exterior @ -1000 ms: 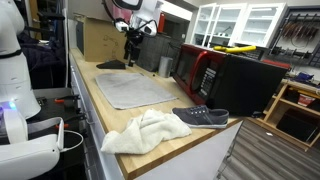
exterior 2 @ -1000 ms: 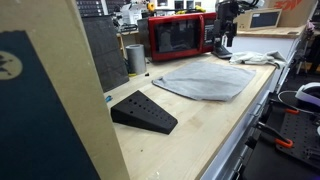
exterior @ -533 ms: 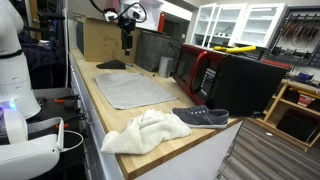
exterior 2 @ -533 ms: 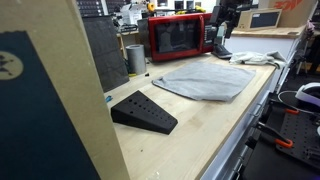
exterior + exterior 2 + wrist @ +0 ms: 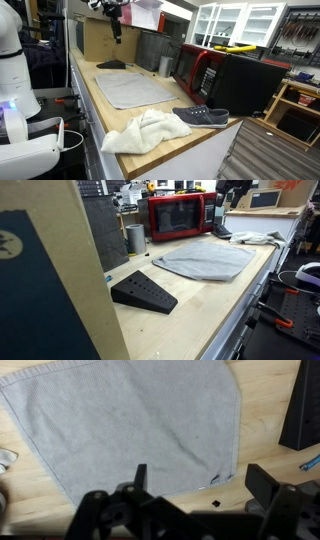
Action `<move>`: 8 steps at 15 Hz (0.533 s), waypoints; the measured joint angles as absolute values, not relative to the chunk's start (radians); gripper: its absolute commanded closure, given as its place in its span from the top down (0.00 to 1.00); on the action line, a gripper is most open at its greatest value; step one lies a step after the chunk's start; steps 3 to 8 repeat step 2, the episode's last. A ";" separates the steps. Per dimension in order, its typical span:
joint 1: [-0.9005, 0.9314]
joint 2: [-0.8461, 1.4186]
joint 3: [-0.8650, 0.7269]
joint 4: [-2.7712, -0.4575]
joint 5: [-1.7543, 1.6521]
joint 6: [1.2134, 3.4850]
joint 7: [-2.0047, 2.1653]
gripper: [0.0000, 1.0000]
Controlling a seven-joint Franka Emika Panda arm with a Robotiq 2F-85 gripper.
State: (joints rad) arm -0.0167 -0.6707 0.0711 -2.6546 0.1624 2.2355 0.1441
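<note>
My gripper (image 5: pixel 116 32) hangs high above the wooden counter, open, with nothing between its fingers. In the wrist view the gripper (image 5: pixel 200 482) looks straight down on a grey cloth (image 5: pixel 130 420) lying flat on the wood, far below the jaws. The same grey cloth (image 5: pixel 138 90) (image 5: pixel 205 260) lies spread in the middle of the counter in both exterior views. In an exterior view only the lower part of the gripper (image 5: pixel 234 188) shows at the top edge.
A black wedge (image 5: pixel 112 64) (image 5: pixel 143 291) (image 5: pixel 305 410) lies past one end of the cloth. A white towel (image 5: pixel 145 131) and a dark shoe (image 5: pixel 202 117) lie at the other end. A red microwave (image 5: pixel 180 217) and a metal cup (image 5: pixel 135 238) stand along the back.
The arm has lifted the gripper upward, away from the counter, and shifted it sideways. The jaws have stayed open. Nothing on the counter has moved.
</note>
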 measured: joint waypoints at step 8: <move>-0.017 -0.654 0.065 -2.654 0.162 2.236 0.143 1.00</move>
